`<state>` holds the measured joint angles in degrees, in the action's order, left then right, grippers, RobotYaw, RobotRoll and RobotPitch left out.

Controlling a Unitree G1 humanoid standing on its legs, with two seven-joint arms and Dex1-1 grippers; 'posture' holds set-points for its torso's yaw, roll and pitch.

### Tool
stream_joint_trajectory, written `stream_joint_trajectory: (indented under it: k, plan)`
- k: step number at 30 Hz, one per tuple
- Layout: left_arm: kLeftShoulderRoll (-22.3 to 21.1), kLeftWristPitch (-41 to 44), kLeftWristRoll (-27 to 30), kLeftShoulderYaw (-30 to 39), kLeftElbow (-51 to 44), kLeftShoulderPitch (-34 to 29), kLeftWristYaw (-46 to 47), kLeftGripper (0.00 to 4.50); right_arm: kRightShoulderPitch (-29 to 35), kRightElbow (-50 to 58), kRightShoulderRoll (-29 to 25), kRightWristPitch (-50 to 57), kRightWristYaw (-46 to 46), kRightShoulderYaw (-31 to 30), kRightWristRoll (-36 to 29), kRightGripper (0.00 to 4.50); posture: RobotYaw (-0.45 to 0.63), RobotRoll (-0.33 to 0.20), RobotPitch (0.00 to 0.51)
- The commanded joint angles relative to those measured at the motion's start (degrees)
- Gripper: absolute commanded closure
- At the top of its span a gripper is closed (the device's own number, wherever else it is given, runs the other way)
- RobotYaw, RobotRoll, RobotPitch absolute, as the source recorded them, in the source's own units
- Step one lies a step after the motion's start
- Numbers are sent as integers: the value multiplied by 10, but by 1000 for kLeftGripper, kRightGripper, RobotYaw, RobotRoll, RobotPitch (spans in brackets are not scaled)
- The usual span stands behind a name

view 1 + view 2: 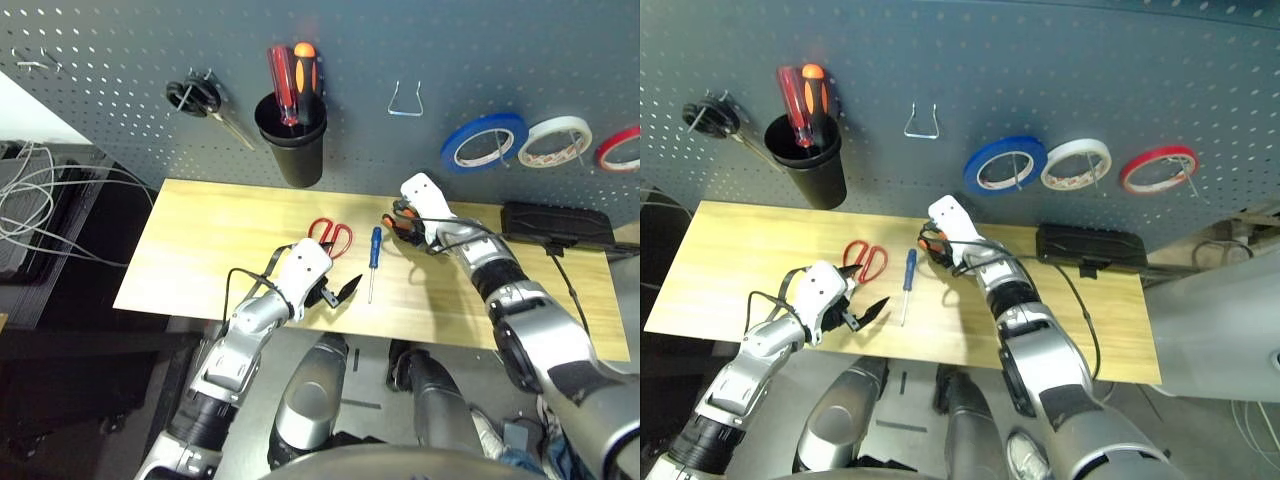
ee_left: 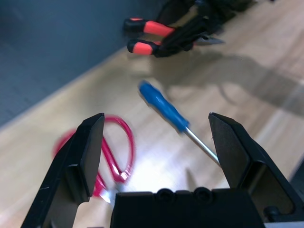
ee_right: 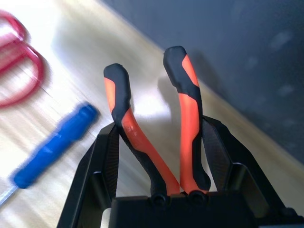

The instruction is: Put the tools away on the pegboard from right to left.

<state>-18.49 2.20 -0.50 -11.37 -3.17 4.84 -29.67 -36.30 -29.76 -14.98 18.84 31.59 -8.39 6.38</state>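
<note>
The right gripper [image 3: 159,156] has its fingers closed around the pliers [image 3: 156,128] just above the bench [image 1: 200,250]; the left gripper [image 2: 156,147] hangs with fingers wide beside the scissors [image 1: 330,236] and screwdriver [image 1: 374,252]; the blue tape [image 1: 484,140] hangs on the pegboard [image 1: 400,50]

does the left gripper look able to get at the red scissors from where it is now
Probably yes. The left gripper hangs open just in front of the red-handled scissors, which lie flat on the table with nothing over them. The blue screwdriver lies apart to one side, and the right gripper is busy with the pliers.
</note>
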Motion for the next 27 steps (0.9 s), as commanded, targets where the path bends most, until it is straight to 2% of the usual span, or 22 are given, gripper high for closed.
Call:
stream_joint_trajectory:
  k: [1,6,11,17,22,27]
  plan:
    - [-1,-44,18,8,10,-1,-15,0,60,146,-6,37,24,-1,-31,1586,249,0,228]
    - [-1,-83,35,10,18,11,-38,0,128,300,-13,80,57,-14,-66,1586,217,0,217]
    - [2,-100,46,20,18,31,-43,0,148,401,-11,77,69,-5,-107,1586,199,0,215]
    - [0,-116,44,24,35,52,-42,0,87,444,30,68,20,35,-148,1586,191,0,212]
    - [1,-119,44,25,38,64,-40,0,-8,412,63,57,-26,66,-168,1586,197,0,209]
    - [1,-122,44,27,43,73,-38,0,-66,374,84,44,-48,78,-181,1586,200,0,206]
